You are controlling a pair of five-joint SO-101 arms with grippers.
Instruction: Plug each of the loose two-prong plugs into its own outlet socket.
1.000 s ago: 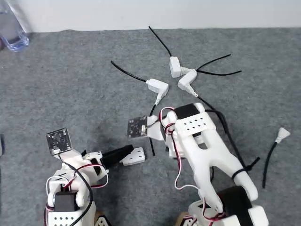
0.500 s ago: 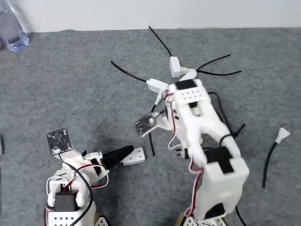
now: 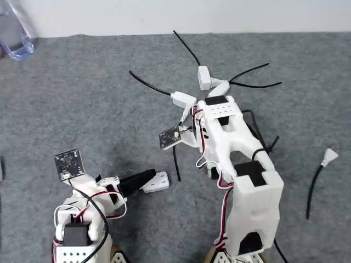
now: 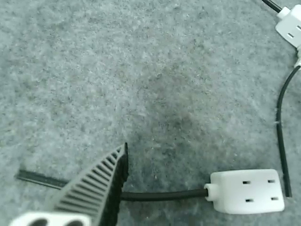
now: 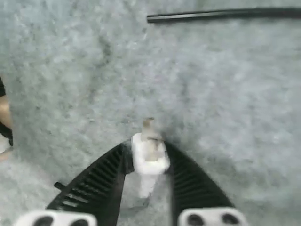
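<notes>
Grey felt worktop (image 3: 82, 98), white wall (image 3: 164, 16) behind. A white plug (image 5: 149, 151) sits between the right jaws, clenched on it.

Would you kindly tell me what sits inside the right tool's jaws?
The right tool clamps a white plug, one prong pointing toward the grey carpet. The plug's cord end is hidden between the jaws.

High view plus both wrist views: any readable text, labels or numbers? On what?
No text can be read in any view.
On the outlet socket: slots only, no print visible.
On the plug held in the right gripper: blurred, no marking legible.
On the camera board: any marks are too small to read.
</notes>
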